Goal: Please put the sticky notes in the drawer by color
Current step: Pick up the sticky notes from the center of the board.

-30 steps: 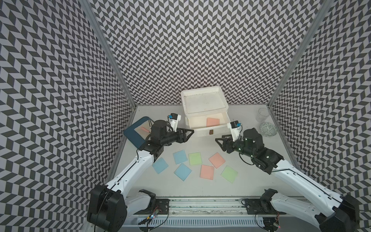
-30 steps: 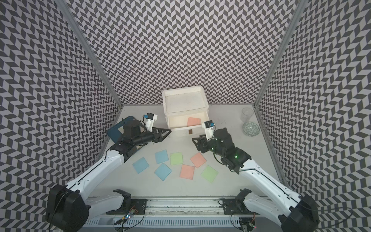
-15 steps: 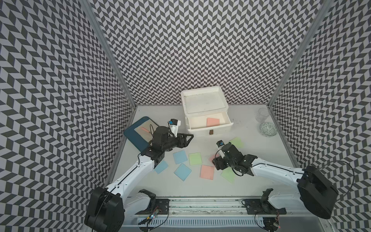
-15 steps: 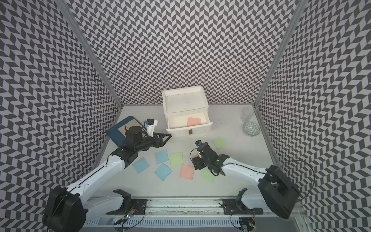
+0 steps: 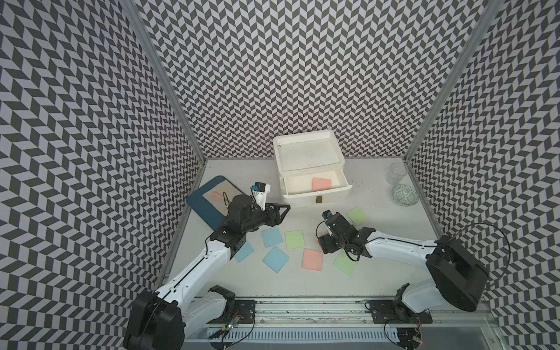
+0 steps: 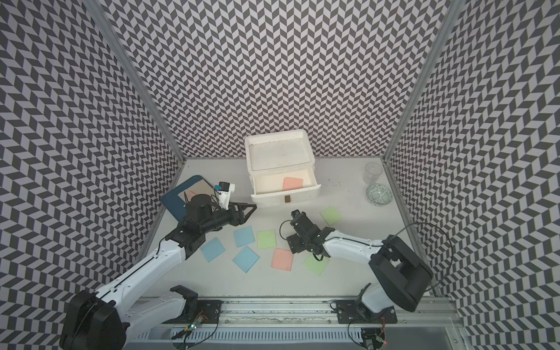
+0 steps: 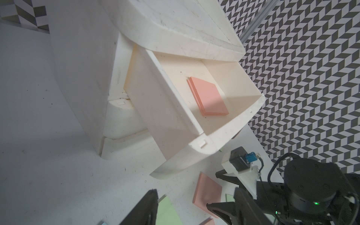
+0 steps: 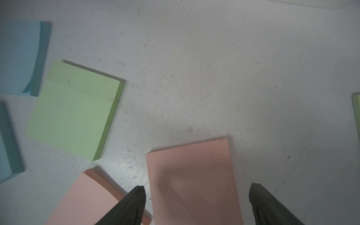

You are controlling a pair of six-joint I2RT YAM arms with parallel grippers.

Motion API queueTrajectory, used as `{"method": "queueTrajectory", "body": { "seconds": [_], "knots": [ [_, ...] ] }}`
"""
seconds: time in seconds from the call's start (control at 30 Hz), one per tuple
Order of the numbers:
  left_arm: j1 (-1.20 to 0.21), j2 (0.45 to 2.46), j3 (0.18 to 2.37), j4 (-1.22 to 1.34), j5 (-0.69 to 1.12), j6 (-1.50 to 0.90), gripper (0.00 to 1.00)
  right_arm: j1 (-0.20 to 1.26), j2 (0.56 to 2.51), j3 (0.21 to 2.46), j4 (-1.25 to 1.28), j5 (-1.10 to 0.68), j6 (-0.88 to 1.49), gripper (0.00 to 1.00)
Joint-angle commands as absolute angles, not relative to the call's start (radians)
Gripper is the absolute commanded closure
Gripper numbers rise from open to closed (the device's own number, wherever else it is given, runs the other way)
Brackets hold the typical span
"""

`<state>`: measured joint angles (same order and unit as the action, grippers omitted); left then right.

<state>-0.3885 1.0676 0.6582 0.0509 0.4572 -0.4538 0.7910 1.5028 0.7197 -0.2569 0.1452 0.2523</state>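
In the right wrist view the right gripper (image 8: pixel 196 187) hangs over a salmon pink sticky note (image 8: pixel 191 165). Its fingers are spread and empty, one tip outside each side edge. The note runs straight up the frame from between them, its sides parallel to the fingers. This arm is plainly nearer. In a top view the left gripper (image 5: pixel 283 213), likewise spread and empty, hovers left of centre. Beyond, upper centre, the drawer (image 5: pixel 303 197) stands open with a pink note (image 5: pixel 321 184) inside.
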Motion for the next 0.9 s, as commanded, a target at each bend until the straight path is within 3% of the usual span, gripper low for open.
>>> {"method": "queueTrajectory", "body": {
  "seconds": [0.0, 0.43, 0.87],
  "knots": [
    [-0.394, 1.057, 0.652, 0.074, 0.453, -0.441, 0.34, 0.799, 1.517, 0.735, -0.279, 0.157, 0.249, 0.08],
    [-0.393, 1.06, 0.657, 0.073, 0.456, -0.442, 0.34, 0.82, 1.629, 0.772, -0.317, 0.139, 0.24, 0.08],
    [-0.394, 1.05, 0.659, 0.081, 0.458, -0.444, 0.34, 0.82, 1.553, 0.751, -0.311, 0.097, 0.249, 0.21]
  ]
}}
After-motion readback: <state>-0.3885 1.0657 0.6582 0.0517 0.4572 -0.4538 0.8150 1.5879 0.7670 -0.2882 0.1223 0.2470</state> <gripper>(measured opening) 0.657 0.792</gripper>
